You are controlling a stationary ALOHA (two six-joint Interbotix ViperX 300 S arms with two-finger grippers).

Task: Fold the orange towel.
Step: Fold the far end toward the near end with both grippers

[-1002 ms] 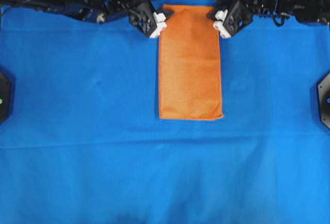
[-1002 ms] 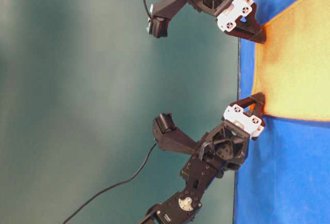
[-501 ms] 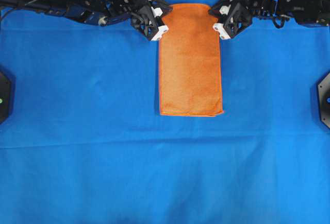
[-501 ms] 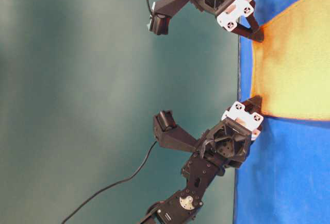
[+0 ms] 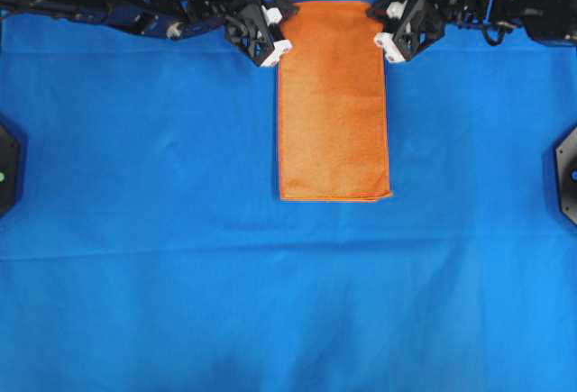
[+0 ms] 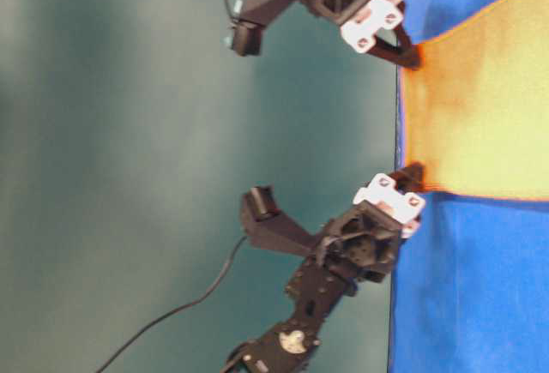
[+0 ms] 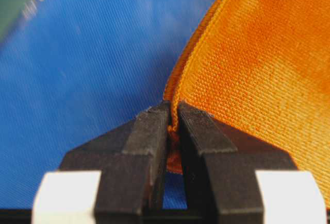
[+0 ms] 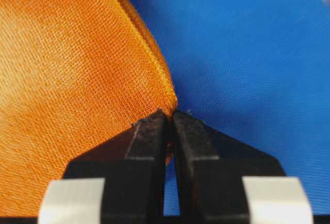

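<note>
Bright-orange rectangular terry towel [image 5: 334,104]: laid on blue-covered desk [image 5: 180,275], long axis running away from both arms. Far corners pinched by closed left jaws [image 5: 275,48] and right jaws [image 5: 385,47], equally near.

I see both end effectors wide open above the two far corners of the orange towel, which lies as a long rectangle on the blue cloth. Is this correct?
Not quite: they are not open. Both wrist views show the left end effector and the right end effector shut on a corner of the orange towel. The rest holds: in the overhead view it lies as a long rectangle on the blue cloth.
</note>
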